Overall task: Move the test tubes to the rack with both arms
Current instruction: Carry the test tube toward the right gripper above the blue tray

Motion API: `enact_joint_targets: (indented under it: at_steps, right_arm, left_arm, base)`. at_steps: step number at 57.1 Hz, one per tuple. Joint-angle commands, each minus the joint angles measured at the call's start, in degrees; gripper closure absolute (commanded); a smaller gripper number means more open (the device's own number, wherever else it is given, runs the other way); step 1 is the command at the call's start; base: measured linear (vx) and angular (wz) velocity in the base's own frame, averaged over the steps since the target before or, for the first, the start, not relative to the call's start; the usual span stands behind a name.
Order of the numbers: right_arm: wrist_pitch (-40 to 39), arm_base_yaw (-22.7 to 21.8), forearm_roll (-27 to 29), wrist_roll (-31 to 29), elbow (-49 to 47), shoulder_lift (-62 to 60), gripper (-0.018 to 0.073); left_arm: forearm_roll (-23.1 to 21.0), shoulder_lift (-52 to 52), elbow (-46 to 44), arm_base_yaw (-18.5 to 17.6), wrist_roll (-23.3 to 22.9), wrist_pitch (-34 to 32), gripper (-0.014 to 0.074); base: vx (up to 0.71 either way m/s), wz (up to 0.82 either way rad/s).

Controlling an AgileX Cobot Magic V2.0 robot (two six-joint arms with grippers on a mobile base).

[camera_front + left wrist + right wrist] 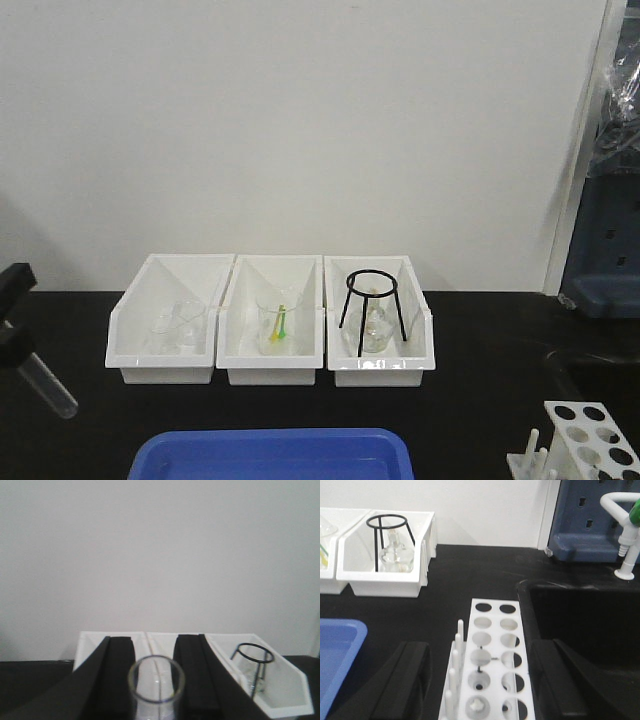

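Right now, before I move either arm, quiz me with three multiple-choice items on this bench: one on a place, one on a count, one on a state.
1. Where is the black ring stand?
A) in the blue tray
B) in the white bin nearest the rack
C) on the rack

2. How many white bins stand in the row?
A) two
B) three
C) four

3. What is the left gripper doing?
A) holding a test tube
B) open and empty
C) gripping the rack

Answers:
1 B: the stand sits inside the bin at the rack's end of the row.
2 B: the front view shows three side by side.
3 A: its fingers close on the tube.
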Motion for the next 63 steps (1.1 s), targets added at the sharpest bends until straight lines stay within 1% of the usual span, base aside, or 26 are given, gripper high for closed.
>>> enact_joint_targets:
  at_steps: [1, 3, 7, 12, 15, 20, 24, 28, 32, 37, 40, 42, 45, 49, 53, 63]
  right_arm:
    - [-8.86, 0.05, 1.10, 0.02, -2.46, 2.08, 0.0055]
    - [-8.26, 0.29, 1.13, -0.29, -3.22, 2.80, 0.0058]
    - [-3.23, 1.85, 0.02, -1.81, -6.51, 5.66, 0.0062]
    - [3.99, 6.00, -0.02, -5.11, -12.22, 9.99, 0.0062]
    - [7.90, 10.11, 0.44, -7.66, -16.59, 13.84, 0.0062]
    - [10.39, 16.67, 1.65, -10.22, -22.24, 18.26, 0.0062]
    - [11.50, 22.10, 3.39, -10.94, -26.48, 22.37, 0.0062]
    - [12.12, 27.01, 3.41, -10.99, -30.06, 26.43, 0.0062]
    - [13.25, 30.64, 3.32, -10.93, -33.68, 29.99, 0.0062]
    - [15.38, 34.22, 3.38, -10.93, -38.92, 34.20, 0.0062]
    - [16.68, 35.75, 3.38, -10.93, -41.95, 36.64, 0.0062]
    - [17.64, 36.54, 3.52, -10.93, -43.86, 38.11, 0.0062]
    - [19.27, 37.53, 3.57, -10.93, -46.70, 40.63, 0.0062]
    - [20.84, 37.87, 4.01, -10.93, -50.41, 43.14, 0.0062]
    - [22.66, 37.87, 5.84, -10.93, -53.76, 45.85, 0.0062]
    - [28.42, 37.87, 7.67, -13.25, -60.94, 50.32, 0.0062]
  left_arm:
    - [6.17, 0.49, -2.19, -1.45, -9.57, -6.92, 0.0602]
    - [7.84, 1.27, -2.19, -1.95, -12.14, -8.39, 0.0602]
    - [10.78, 3.38, -2.19, -2.99, -16.32, -11.96, 0.0602]
    - [12.89, 6.67, -2.19, -4.23, -20.30, -15.84, 0.0602]
    - [13.23, 9.43, -2.19, -5.39, -22.56, -18.32, 0.0602]
    - [13.01, 13.37, -2.57, -6.94, -24.16, -22.17, 0.0602]
    - [13.01, 16.35, -3.93, -8.07, -26.14, -24.06, 0.0602]
    - [13.10, 18.72, -5.75, -9.04, -28.40, -25.01, 0.0602]
    - [13.24, 20.85, -8.02, -9.91, -31.55, -24.92, 0.0602]
    - [15.67, 22.85, -9.94, -10.85, -35.95, -25.00, 0.0602]
    - [17.62, 23.85, -10.67, -11.42, -39.53, -25.09, 0.0602]
    - [18.98, 24.21, -10.87, -11.75, -41.27, -25.30, 0.0602]
    - [19.75, 24.55, -10.81, -12.42, -43.12, -25.58, 0.0602]
    - [20.36, 24.78, -10.81, -13.13, -44.31, -25.61, 0.0602]
    - [20.20, 24.89, -10.81, -13.78, -45.29, -25.47, 0.0602]
    - [20.08, 25.25, -10.81, -13.79, -47.21, -25.34, 0.0602]
  base:
    - [0.00, 0.00]
    - [0.00, 0.00]
    - [0.00, 0.00]
    - [0.00, 0.00]
    - [0.00, 0.00]
    - [0.00, 0.00]
    - [0.00, 0.00]
    - [0.00, 0.00]
    - [0.00, 0.00]
    - [0.00, 0.00]
    - [0.00, 0.00]
    - [0.00, 0.00]
    - [0.00, 0.00]
    - [0.00, 0.00]
    - [0.00, 0.00]
    - [0.00, 0.00]
